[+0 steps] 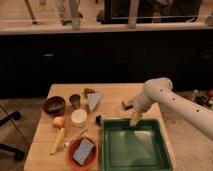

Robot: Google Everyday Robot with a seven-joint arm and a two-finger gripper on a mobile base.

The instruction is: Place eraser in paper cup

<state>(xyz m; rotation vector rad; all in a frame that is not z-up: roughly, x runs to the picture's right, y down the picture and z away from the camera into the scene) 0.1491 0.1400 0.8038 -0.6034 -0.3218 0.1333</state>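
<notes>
The eraser point(127, 104), a small dark flat block, lies on the wooden table point(45, 135) just behind the far edge of the green tray point(136, 147). The white paper cup point(78, 117) stands upright left of the tray. My gripper point(135, 119) hangs from the white arm point(160, 95), which reaches in from the right. It points down over the tray's far rim, a little in front of and to the right of the eraser. I see nothing held in it.
A brown bowl point(54, 105), a small dark cup point(75, 100) and a pale blue wedge point(94, 100) sit at the back left. An orange point(59, 121), a banana point(57, 140) and an orange plate point(72, 157) holding a grey-blue pad point(84, 151) are at the front left.
</notes>
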